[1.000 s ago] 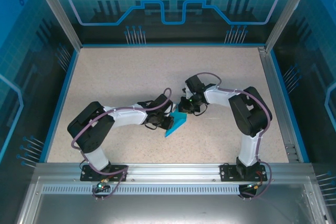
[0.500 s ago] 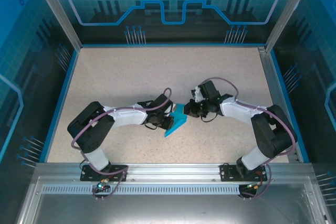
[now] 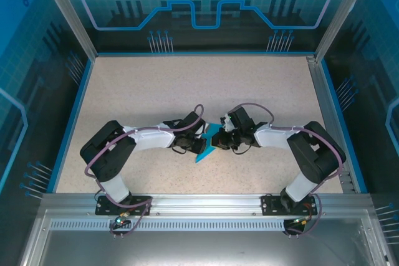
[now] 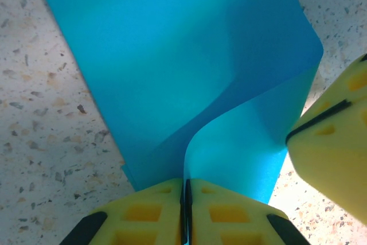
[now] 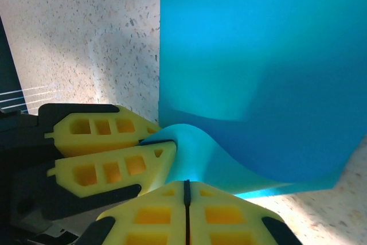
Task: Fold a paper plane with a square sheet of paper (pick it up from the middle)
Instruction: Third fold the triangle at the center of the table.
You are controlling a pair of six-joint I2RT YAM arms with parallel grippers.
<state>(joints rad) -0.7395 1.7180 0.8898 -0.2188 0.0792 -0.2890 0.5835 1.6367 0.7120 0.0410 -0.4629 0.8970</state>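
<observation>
cyan paper (image 4: 172,44), pinched in left jaws, also right jaws

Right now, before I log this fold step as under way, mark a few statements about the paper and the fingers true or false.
1. The left fingers are shut on the thin cyan-blue paper sheet. True.
2. The right fingers stand wide open. False: they are shut on the sheet too.
3. The sheet lies flat on the speckled table. False: it bulges up in a curve.
4. The sheet is near the table's middle. True.
</observation>
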